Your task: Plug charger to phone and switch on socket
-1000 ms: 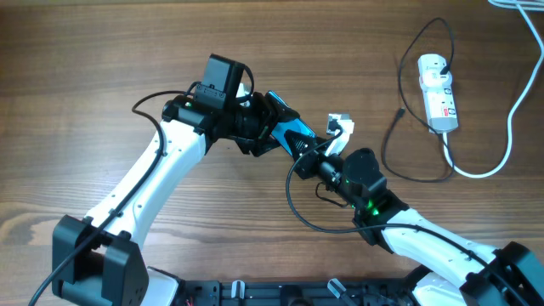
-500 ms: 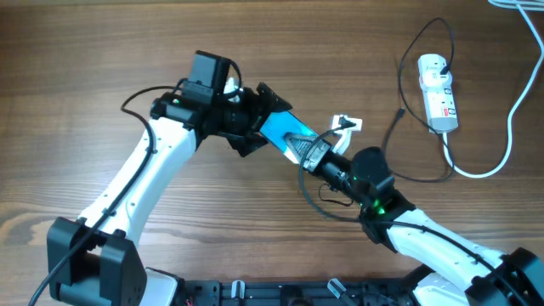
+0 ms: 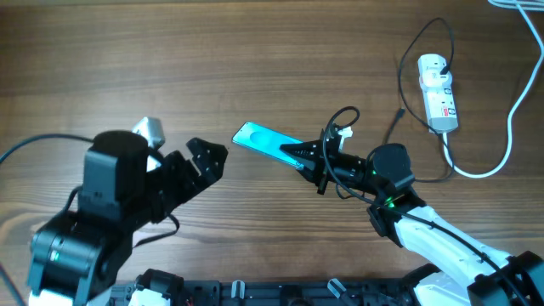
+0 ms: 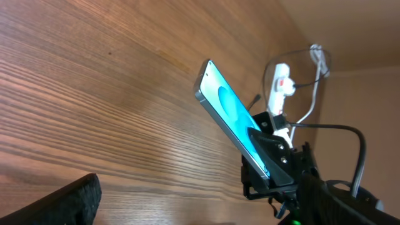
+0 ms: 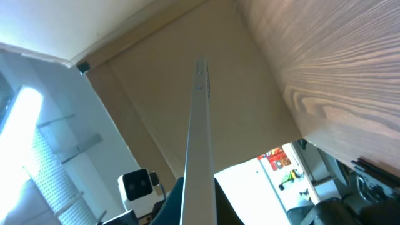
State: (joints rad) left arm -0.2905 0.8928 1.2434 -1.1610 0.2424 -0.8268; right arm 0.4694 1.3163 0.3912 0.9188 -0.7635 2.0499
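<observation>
Phone (image 3: pixel 265 141) was clamped at one end between the closed fingers of the right gripper (image 3: pixel 304 155), held tilted over the wooden table (image 3: pixel 255 51) with its cyan screen facing up. The left gripper (image 3: pixel 200 161) sat apart from it near the left edge, its fingers spread and empty. The charger (image 3: pixel 399 115) was plugged into the white socket (image 3: pixel 438 104) at the far right.
</observation>
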